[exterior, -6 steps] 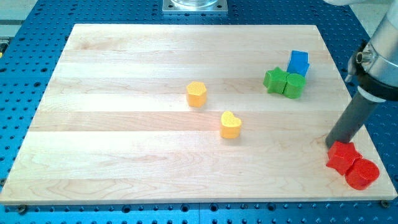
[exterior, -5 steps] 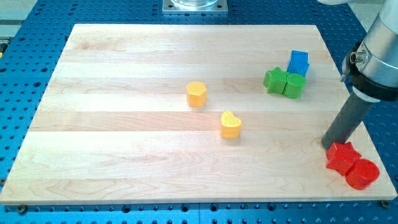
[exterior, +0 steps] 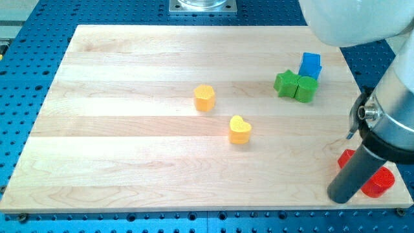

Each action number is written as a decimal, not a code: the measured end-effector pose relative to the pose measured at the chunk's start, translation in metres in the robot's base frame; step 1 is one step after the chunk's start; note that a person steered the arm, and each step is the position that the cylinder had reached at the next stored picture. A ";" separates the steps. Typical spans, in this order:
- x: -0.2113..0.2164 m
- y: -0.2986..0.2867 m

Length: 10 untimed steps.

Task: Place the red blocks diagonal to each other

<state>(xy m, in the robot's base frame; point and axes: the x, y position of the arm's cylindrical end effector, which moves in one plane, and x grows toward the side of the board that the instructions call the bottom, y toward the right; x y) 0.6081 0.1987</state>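
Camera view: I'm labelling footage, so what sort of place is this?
Probably a robotics lab bench: a wooden board lies on a blue perforated table, holding small coloured blocks, with my tip beside the red blocks.

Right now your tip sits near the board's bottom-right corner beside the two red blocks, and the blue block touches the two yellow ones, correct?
Not quite. The camera view shows the blue block touching the two green blocks, not the yellow ones. My tip is indeed beside the red blocks.
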 end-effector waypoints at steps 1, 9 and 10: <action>-0.016 0.001; -0.050 0.051; -0.067 0.051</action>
<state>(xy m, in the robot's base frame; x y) 0.5408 0.2496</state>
